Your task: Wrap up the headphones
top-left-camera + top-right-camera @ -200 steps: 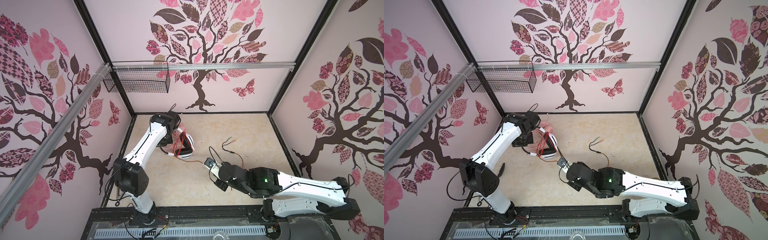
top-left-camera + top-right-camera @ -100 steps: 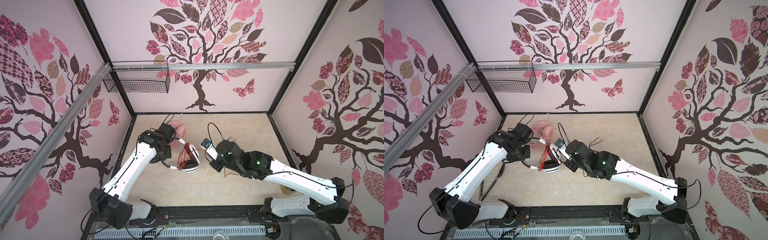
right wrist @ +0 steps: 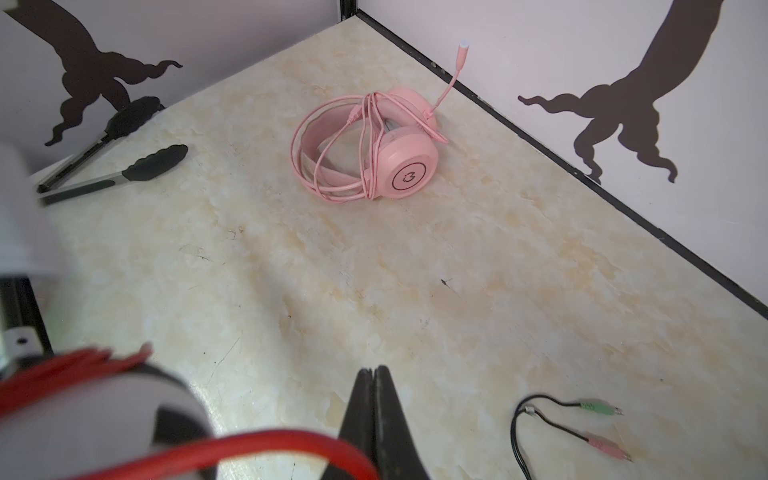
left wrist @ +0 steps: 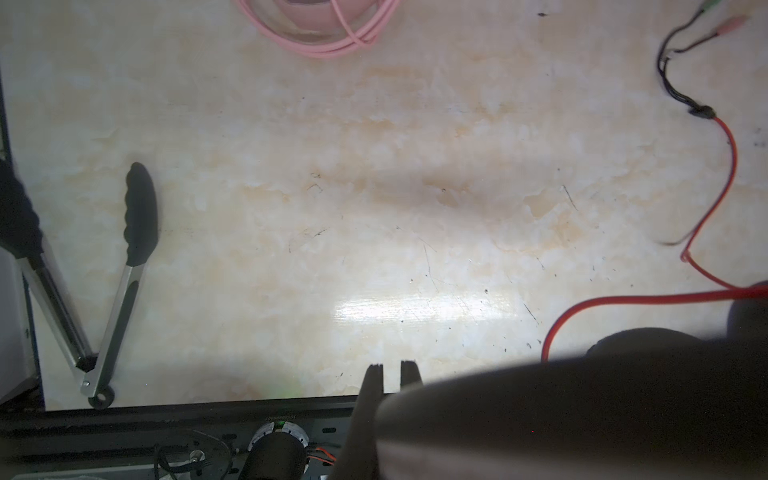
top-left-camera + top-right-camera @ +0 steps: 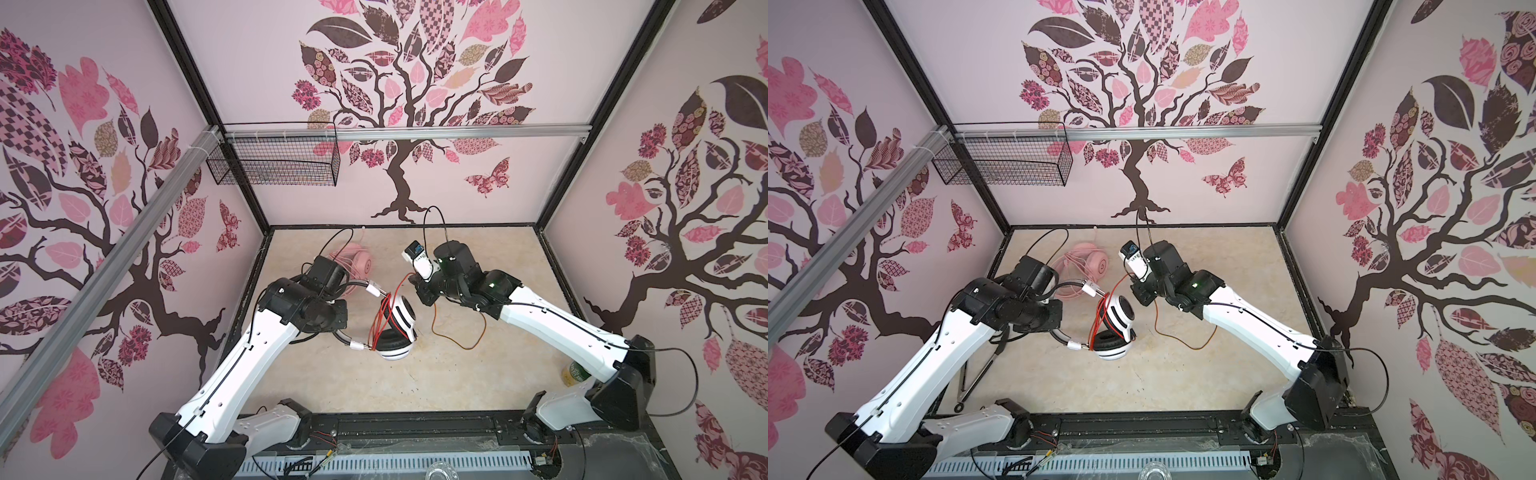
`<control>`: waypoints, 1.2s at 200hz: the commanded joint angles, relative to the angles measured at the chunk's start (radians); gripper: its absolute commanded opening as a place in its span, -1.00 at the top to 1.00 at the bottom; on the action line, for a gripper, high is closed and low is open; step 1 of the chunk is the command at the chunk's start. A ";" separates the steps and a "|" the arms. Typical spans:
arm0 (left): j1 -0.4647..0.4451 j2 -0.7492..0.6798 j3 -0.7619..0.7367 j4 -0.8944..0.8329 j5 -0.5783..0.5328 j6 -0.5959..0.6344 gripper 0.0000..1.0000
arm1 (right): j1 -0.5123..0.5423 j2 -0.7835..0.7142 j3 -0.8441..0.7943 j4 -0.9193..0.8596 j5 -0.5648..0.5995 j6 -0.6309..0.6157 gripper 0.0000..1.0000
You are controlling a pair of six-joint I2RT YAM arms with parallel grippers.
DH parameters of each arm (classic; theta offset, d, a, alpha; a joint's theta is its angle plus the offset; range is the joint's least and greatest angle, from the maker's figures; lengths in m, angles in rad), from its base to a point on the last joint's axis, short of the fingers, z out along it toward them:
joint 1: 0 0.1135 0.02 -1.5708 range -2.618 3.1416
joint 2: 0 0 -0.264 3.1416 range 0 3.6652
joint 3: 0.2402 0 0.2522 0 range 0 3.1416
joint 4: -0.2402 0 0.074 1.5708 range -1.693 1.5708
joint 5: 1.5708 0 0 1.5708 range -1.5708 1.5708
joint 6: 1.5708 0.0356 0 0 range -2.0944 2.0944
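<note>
Top views both give you two headsets. One, the white-and-black headset [image 5: 397, 328], is near the middle of the tabletop [image 5: 374, 386]. Its headband runs in under the left tool [image 4: 392, 365], whose fingers you see pressed nearly together on it. Several turns of its orange-red cable [image 5: 384, 320] cross the earcups; you cannot count them from these views. One strand rises from there to the right tool [image 3: 376, 370], which is pinched tight on the cable. The slack beyond falls in one loop onto the tabletop, right of the middle. In the right wrist view the cable's black end splits into two plugs lying side by side, one green plug [image 3: 598, 407] and one pink plug [image 3: 609, 449]. The second, the pink headset [image 5: 357, 262], lies near the far edge, toward the far left corner, with its pink cable [image 3: 324, 141] wound around it. One pair of tongs [image 5: 971, 376] lies spread along the left edge, toward the near left corner.
</note>
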 commanded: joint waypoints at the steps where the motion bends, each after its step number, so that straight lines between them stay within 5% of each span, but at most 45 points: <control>1: -0.052 -0.009 0.016 0.047 0.063 -0.001 1.00 | -0.019 0.035 0.013 0.074 -0.100 0.031 1.00; 58: -0.059 -0.027 0.065 0.054 0.213 0.035 1.00 | -0.118 0.044 -0.141 0.244 -0.280 0.145 0.91; 90: -0.059 -0.039 0.116 0.063 0.283 0.036 1.00 | -0.122 0.045 -0.249 0.315 -0.349 0.178 0.17; 127: -0.058 0.034 0.264 0.023 0.236 -0.008 1.00 | -0.122 0.032 -0.414 0.494 -0.439 0.271 -0.07; 205: -0.046 0.157 0.601 -0.046 0.163 -0.041 1.00 | -0.122 0.051 -0.604 0.724 -0.420 0.235 -0.11; 240: 0.085 0.190 0.692 -0.039 0.257 -0.071 1.00 | -0.122 0.030 -0.682 0.803 -0.448 0.237 -0.06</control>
